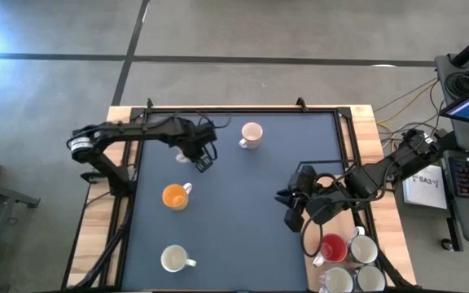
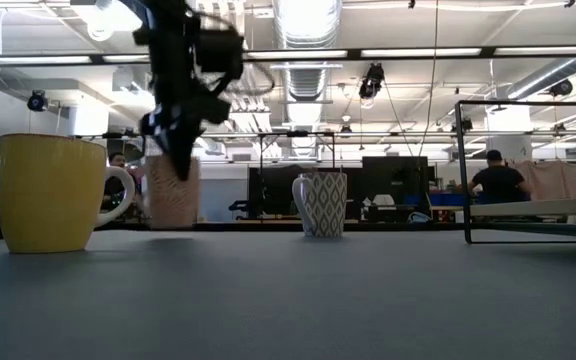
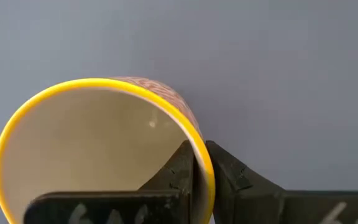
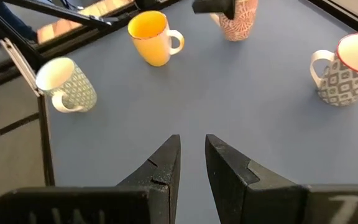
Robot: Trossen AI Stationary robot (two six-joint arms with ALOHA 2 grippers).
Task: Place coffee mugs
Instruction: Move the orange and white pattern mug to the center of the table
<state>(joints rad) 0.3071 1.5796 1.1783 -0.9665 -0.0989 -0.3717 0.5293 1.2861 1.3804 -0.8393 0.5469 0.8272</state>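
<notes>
- Our left gripper (image 1: 202, 160) is at the far left part of the worktop (image 1: 243, 220), its fingers (image 3: 191, 171) pinched on the rim of a pink-patterned mug with a yellow rim (image 3: 98, 149), one finger inside and one outside.
- In the low view that mug (image 2: 173, 192) stands upright under the gripper (image 2: 178, 150), its base at or just above the dark surface; we cannot tell which.
- Our right gripper (image 1: 293, 210) hovers over the right side of the worktop, just in from the group of mugs at the near right corner. Its jaws stand a narrow gap apart and hold nothing (image 4: 191, 162).
- An orange mug (image 1: 174, 196) stands upright on the left half, handle towards the far right, near the left gripper.
- A white mug with a grey pattern (image 1: 173, 259) stands near the front left, handle pointing right.
- A red-rimmed mug with a grey pattern (image 1: 251, 134) stands by the far edge, right of the left gripper and apart from it.
- At the near right corner, off the dark mat, we see a red mug (image 1: 333, 248) and pale mugs (image 1: 363, 250) packed close together.
- A thin black frame (image 2: 528, 170) stands at the right of the low view.
</notes>
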